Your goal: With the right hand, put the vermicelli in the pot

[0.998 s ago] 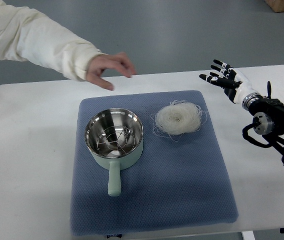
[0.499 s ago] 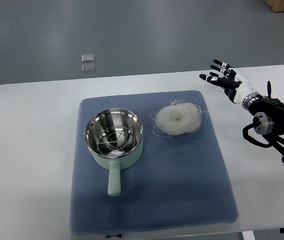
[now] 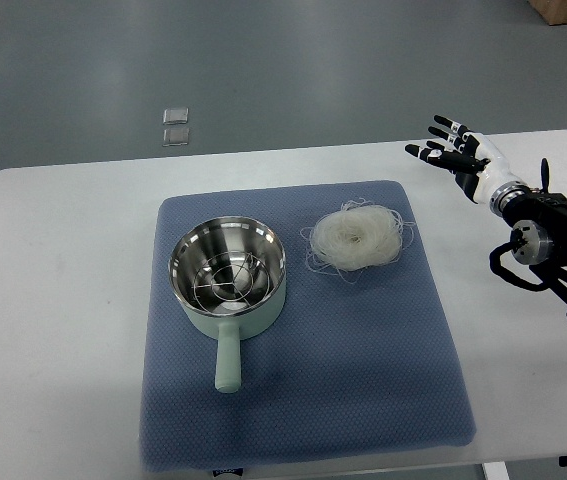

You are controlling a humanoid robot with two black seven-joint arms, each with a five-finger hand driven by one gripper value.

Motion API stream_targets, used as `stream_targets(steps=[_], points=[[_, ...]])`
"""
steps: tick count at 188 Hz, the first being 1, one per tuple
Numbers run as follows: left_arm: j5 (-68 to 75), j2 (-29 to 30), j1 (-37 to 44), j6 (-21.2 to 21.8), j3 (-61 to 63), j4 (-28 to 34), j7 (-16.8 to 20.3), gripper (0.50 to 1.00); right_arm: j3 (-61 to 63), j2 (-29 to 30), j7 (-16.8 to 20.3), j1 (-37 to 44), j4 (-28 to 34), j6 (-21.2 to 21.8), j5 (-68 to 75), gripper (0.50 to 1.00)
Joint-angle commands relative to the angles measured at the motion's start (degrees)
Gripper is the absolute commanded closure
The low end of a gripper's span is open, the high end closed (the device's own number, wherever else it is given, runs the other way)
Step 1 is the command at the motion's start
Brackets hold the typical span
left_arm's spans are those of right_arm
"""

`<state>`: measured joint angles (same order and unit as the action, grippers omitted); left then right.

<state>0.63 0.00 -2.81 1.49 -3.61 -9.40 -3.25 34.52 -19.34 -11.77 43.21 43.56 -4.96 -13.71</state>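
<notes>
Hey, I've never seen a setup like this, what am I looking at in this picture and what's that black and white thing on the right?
This is one camera looking steeply down from the robot's own side onto a white table. The black and white thing is the right robot hand, on an arm that comes in from the right edge. Its fingers are spread and it holds nothing; it sits above the table's far right corner, apart from everything else. No left arm shows. On the table lies a blue mat. On the mat stand a pale green pot with a shiny steel inside and its handle pointing toward the camera, and, to its right, a loose white nest of vermicelli. The vermicelli is not yet in the pot.
</notes>
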Motion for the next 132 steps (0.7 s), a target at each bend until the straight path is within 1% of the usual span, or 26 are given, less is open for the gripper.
stream_targets(steps=[1,45,114,132], points=[[-0.01,0.00,0.00,0.01,0.09,0.00,0.00,0.500,-0.07,0.00,-0.10,0.65,-0.31,-0.05,0.00,0.576],[-0.01,0.00,0.00,0.01,0.09,-0.09,0.00,0.500,-0.07,0.09,-0.27,0.91,-1.72,-0.14,0.00,0.576],[-0.01,0.00,0.00,0.01,0.18,-0.18,0.00,0.500,-0.68,0.09,-0.01,1.79,-1.81,0.21,-0.88,0.576],[-0.01,0.00,0.00,0.01,0.09,-0.27,0.00,0.500,-0.86,0.00,0.08,1.88,-1.81,1.71,-1.14,0.576]])
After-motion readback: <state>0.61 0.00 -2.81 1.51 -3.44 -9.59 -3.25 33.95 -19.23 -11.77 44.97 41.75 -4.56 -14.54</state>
